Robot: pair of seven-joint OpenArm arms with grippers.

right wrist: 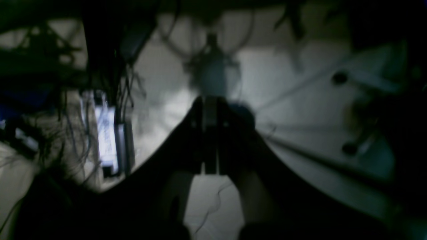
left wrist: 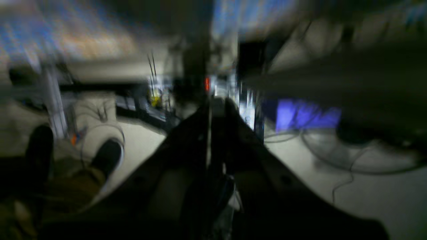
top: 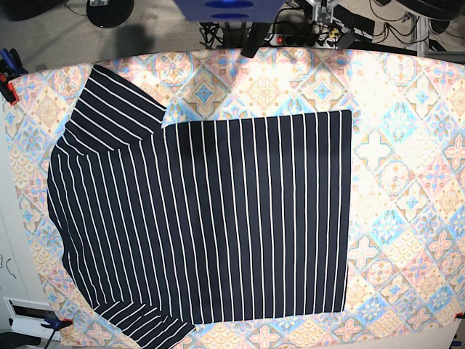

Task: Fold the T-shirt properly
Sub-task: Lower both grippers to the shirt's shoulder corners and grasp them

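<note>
Base view has the T-shirt (top: 211,218) lying flat across the surface (top: 407,182), collar end at 9 o'clock, hem at 3; neither arm is over it. So you look to be at the very start: pick a sleeve or edge to grab first. Both wrist views are blurry; each end effector looks closed on nothing.

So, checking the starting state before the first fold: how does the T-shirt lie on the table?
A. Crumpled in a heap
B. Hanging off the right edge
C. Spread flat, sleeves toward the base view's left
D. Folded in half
C: the base view shows the T-shirt spread flat on the tablecloth, both sleeves at the left.
</note>
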